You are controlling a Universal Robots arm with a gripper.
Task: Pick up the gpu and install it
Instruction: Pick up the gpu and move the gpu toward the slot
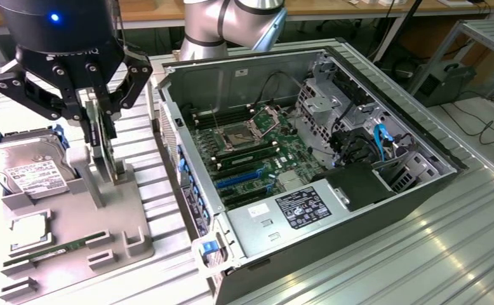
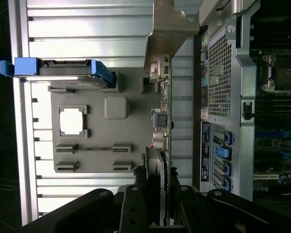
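The gpu (image 1: 105, 151) is a thin card standing on edge over the grey parts fixture (image 1: 124, 213), to the exterior view's left of the open computer case (image 1: 416, 190). My gripper (image 1: 99, 117) comes down from above, and its black fingers (image 1: 84, 109) are shut on the card's upper edge. In the wrist view the gpu (image 2: 165, 114) appears edge-on between my gripper's (image 2: 157, 206) fingers, with its pale metal bracket (image 2: 170, 26) at the far end. I cannot tell whether the card's lower edge still sits in the fixture's slot.
A hard drive (image 1: 26, 168) in blue rails, a CPU (image 1: 28, 230) and a RAM stick (image 1: 56, 249) rest on the fixture. The case lies open with its motherboard and blue expansion slots (image 1: 239, 180) exposed. The robot's base (image 1: 230, 25) stands behind the case.
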